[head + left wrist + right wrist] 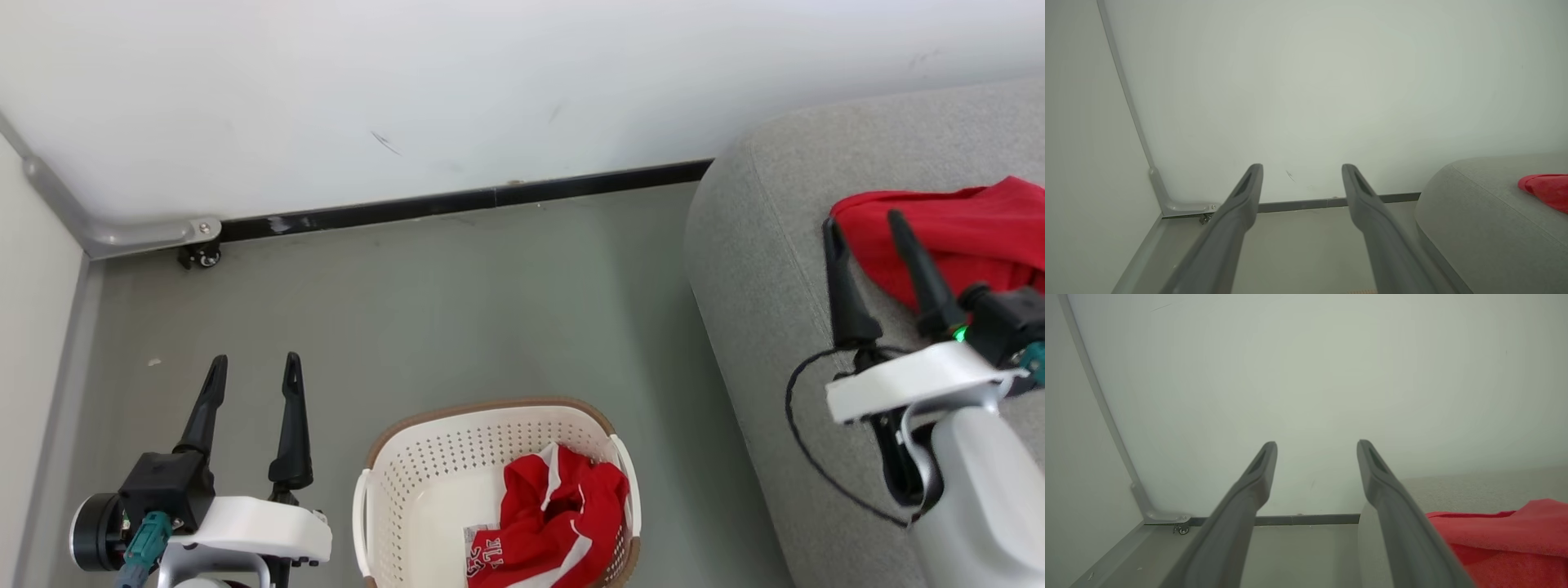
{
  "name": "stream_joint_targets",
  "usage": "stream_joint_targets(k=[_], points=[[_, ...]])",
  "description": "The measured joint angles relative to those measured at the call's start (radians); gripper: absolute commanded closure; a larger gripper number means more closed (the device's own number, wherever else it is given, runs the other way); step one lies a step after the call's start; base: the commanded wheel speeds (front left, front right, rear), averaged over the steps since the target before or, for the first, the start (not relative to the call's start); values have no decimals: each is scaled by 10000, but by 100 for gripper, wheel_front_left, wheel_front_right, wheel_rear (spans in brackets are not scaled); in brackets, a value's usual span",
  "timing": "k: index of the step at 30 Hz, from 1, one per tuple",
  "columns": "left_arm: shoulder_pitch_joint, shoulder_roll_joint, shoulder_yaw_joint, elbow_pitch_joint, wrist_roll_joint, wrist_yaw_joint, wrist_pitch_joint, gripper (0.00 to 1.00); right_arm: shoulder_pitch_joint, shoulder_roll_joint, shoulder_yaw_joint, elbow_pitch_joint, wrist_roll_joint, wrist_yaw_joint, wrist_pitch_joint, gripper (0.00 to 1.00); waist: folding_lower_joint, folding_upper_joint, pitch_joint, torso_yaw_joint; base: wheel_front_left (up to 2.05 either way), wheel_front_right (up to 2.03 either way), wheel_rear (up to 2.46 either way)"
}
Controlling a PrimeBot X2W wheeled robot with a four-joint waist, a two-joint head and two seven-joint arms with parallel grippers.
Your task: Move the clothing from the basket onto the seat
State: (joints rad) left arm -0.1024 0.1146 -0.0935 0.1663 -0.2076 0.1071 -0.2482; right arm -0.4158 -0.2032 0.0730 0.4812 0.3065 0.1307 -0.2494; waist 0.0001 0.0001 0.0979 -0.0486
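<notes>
Nearest us, the cream-white perforated plastic basket on the grey floor holds a bright red garment with white trim and lettering, bunched against its right wall. Our left gripper hangs just left of it, fingers spread, empty. Farther off, our right gripper hovers over the large grey woven seat, fingers apart and empty, at the edge of a plain red garment lying there. We judge one transfer done; next, an arm must reach down into the basket and pinch the bunched cloth.
</notes>
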Motion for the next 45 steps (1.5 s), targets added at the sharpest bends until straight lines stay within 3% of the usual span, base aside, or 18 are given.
stream_joint_targets(k=[17,45], points=[[616,-221,-405,307,184,-107,-2,0,2564,1093,-207,-621,-767,0,0,0,0,0,-970,587,0,0,0],[1070,-251,-525,646,385,-194,0,0,4340,1517,-683,-1875,-1492,0,650,0,0,0,-1561,473,0,0,0]])
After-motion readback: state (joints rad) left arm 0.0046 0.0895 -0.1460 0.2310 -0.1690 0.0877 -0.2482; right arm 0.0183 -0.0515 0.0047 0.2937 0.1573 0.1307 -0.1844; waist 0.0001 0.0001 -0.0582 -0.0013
